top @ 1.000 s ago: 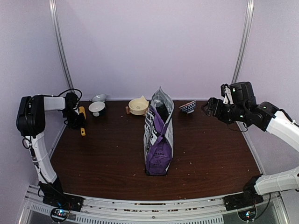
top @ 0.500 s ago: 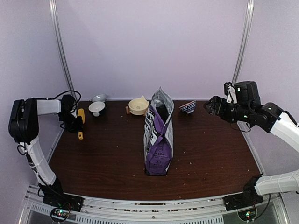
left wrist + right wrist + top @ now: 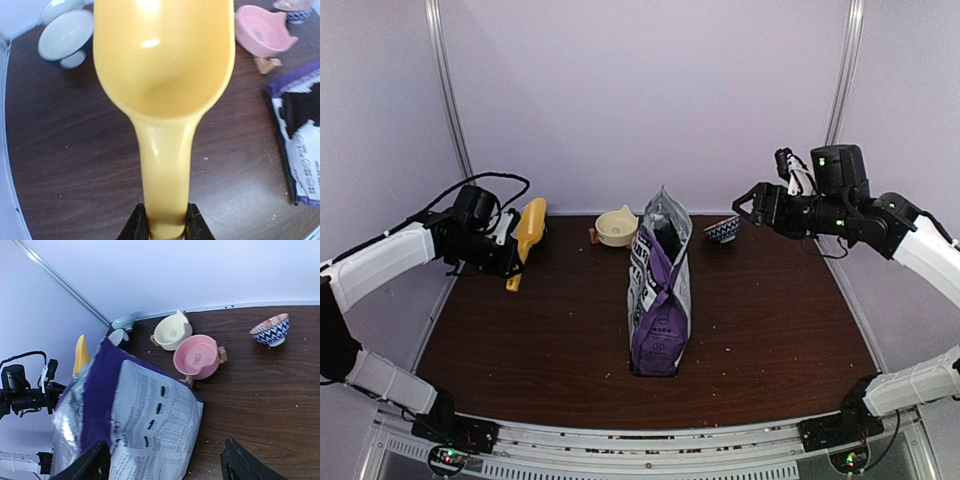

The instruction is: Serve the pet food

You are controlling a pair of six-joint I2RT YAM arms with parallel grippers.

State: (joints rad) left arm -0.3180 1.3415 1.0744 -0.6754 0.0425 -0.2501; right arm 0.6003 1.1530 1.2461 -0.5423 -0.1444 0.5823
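Note:
The purple pet food bag (image 3: 660, 290) stands upright at the table's middle with its top open. Its white back label (image 3: 150, 410) faces the right wrist camera, and the pet food inside is hidden. My left gripper (image 3: 505, 258) is shut on the handle end of the yellow scoop (image 3: 528, 232), held in the air left of the bag. The scoop's bowl (image 3: 165, 75) is empty. My right gripper (image 3: 750, 205) hangs open up at the bag's right. In the right wrist view its fingers (image 3: 97, 462) straddle the label without touching it.
A cream bowl (image 3: 616, 226) and a blue patterned bowl (image 3: 722, 229) sit by the back wall. Behind the bag is a pink bowl (image 3: 196, 356). A white bowl (image 3: 65, 35) lies under the scoop, at the back left. Crumbs dot the dark table (image 3: 770, 330).
The left arm has lifted the scoop off the table and swung it right, towards the bag. The right gripper has moved left and slightly up, nearer the bag's top.

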